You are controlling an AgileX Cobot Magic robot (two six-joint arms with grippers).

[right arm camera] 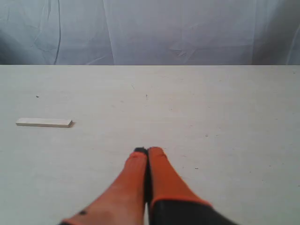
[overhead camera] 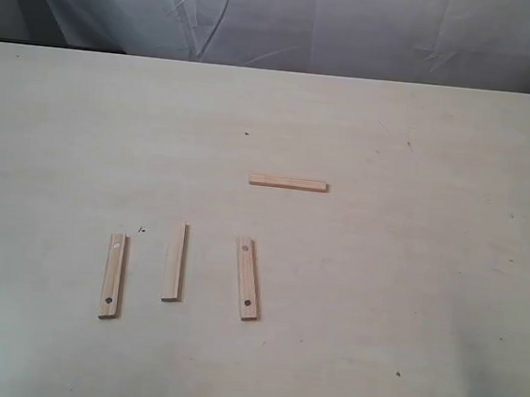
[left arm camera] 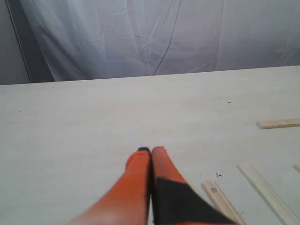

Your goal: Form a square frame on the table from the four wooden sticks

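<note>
While both my jaws sit closed and empty, four wooden sticks (overhead camera: 250, 279) lie apart on the worktop (overhead camera: 424, 298), no square begun.

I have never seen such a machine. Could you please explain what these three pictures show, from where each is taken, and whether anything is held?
A robot with two arms is at work. One picture looks from outside at the wide pale beige table. On it lie four pale wooden sticks: two wider with holes, two narrower and plain, all apart. The other pictures come from cameras on the wrists. They show the left gripper and right gripper. Their orange fingers are pressed together and hold nothing.
</note>
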